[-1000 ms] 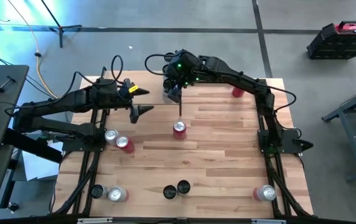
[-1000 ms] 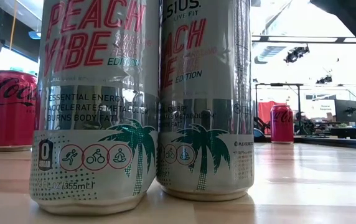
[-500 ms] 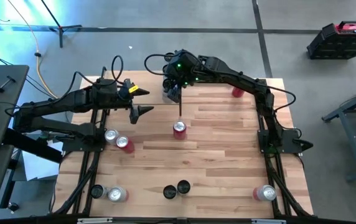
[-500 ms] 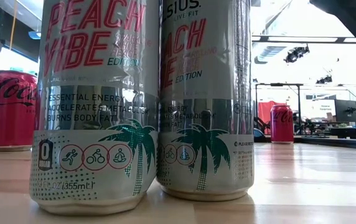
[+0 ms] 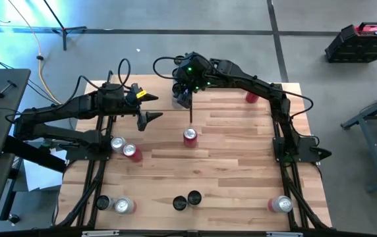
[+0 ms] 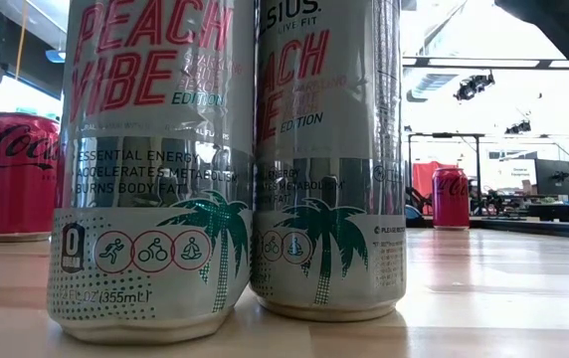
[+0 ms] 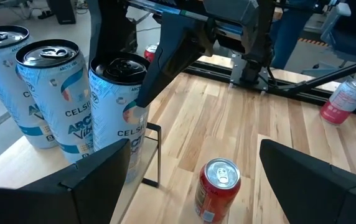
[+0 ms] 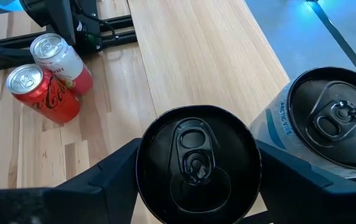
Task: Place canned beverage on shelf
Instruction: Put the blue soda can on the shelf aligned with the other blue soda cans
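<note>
Right wrist view: the right gripper (image 8: pixel 196 157) is clamped on the black-topped can (image 8: pixel 196 180), long axis upright, a blue-label can (image 8: pixel 330 121) just beside it

Left wrist view: that can stands with two others by the shelf (image 7: pixel 159 152) and its thin black post, apparently on its board already; release looks like the next call

High view: the right arm stretches to the table's 12 o'clock edge, wrist pointing down. The left gripper (image 5: pixel 147 107) waits at that wrist's 8 o'clock, jaws wide and empty, and a red can (image 5: pixel 190 136) stands at 6 o'clock

Low view: two peach cans (image 6: pixel 155 169) block much of the view, no gripper visible
</note>
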Controlling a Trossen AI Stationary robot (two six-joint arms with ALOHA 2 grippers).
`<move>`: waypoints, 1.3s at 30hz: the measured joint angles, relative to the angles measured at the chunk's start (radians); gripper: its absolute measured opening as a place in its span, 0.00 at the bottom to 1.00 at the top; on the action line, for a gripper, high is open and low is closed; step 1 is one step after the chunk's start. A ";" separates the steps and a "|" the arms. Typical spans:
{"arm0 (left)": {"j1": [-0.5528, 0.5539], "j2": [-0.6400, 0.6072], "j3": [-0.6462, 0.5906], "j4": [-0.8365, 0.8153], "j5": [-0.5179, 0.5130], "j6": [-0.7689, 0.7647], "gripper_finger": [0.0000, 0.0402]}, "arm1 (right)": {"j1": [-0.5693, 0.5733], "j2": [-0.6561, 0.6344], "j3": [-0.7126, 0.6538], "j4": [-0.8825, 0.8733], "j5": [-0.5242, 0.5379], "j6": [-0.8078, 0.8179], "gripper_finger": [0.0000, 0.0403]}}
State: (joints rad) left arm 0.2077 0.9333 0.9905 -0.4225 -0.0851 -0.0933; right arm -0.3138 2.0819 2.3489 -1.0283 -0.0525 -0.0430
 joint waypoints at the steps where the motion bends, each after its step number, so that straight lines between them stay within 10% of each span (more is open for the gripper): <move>1: 0.000 0.000 0.000 0.001 0.000 0.000 0.87 | 0.000 0.000 0.000 0.000 0.000 -0.002 0.65; 29: 0.018 0.084 -0.001 0.020 -0.002 0.054 0.87 | 0.006 -0.057 0.008 0.103 0.000 0.001 0.78; 39: 0.212 0.094 -0.104 0.129 0.165 0.129 0.87 | 0.052 -0.127 0.008 -0.110 0.051 0.007 0.78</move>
State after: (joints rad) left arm 0.4201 1.0271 0.8866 -0.2934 0.0802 0.0356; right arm -0.2616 1.9553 2.3569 -1.1381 -0.0017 -0.0365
